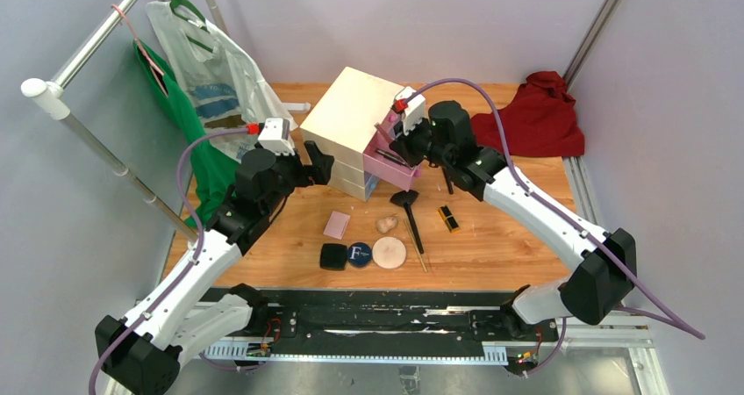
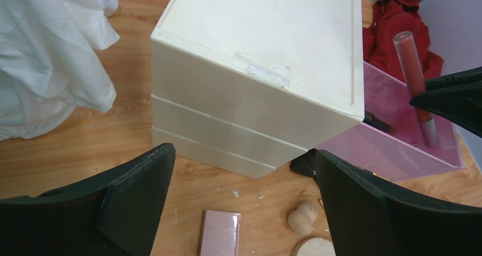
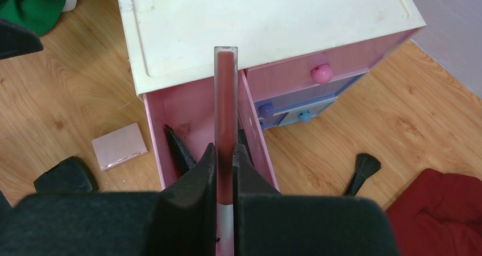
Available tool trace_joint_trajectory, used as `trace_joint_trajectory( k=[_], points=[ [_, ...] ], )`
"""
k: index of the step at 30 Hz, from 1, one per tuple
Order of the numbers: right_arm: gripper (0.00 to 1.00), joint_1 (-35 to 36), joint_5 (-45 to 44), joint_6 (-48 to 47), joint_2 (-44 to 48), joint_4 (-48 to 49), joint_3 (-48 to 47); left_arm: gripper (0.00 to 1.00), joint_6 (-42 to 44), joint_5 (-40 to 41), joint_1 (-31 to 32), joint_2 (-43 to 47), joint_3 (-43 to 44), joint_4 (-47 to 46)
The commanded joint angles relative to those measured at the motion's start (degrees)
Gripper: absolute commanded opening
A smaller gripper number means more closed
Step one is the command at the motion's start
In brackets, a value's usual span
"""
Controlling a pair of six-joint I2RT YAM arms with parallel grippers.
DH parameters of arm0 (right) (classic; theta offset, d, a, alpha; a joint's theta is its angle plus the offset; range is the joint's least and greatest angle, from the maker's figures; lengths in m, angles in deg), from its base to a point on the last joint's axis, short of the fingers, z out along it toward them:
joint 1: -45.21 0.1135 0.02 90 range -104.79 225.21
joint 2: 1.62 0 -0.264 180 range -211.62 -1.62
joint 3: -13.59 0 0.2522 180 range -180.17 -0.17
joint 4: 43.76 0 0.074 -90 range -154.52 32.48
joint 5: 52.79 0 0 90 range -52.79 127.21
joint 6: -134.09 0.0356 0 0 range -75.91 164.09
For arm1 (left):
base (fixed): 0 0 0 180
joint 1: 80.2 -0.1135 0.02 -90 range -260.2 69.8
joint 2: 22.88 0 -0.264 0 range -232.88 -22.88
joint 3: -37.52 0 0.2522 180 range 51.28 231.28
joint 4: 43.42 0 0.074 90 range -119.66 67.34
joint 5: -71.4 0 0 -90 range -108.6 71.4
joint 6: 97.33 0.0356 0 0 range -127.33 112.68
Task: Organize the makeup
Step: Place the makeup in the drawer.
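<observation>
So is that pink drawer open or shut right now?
Open. The pink drawer sticks out from the cream chest, its inside showing, and the right gripper holds a reddish tube over it.

I am working in a robotics lab cell, not a lived-in room. My left arm (image 1: 189, 281) and right arm (image 1: 544, 211) are bolted to a black base rail (image 1: 386, 320) at the near edge of a wooden tabletop (image 1: 509, 246), and purple cables (image 1: 658, 318) trail from them. Plain grey panels (image 1: 368, 17) wall the table in, with bare metal struts (image 1: 597, 26) at the corners. Everything else reads as test props: a cream chest (image 1: 346, 114), loose cosmetics (image 1: 358, 254), a red cloth (image 1: 531, 118), and a clothes rail (image 1: 96, 39) hung with a plastic bag (image 1: 206, 66).
</observation>
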Motion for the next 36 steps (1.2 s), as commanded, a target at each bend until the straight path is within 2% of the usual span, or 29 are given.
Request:
trace_joint_trajectory(
  k=[1, 36],
  points=[
    [0.01, 0.20, -0.05, 1.38, 1.68, 1.15, 1.03, 0.98, 0.43, 0.29, 0.46, 0.20, -0.43, -1.75],
    [0.01, 1.31, -2.02, 3.50, -0.75, 0.01, 2.82, 0.98, 0.59, 0.71, 0.46, 0.54, -0.57, -1.67]
  ],
)
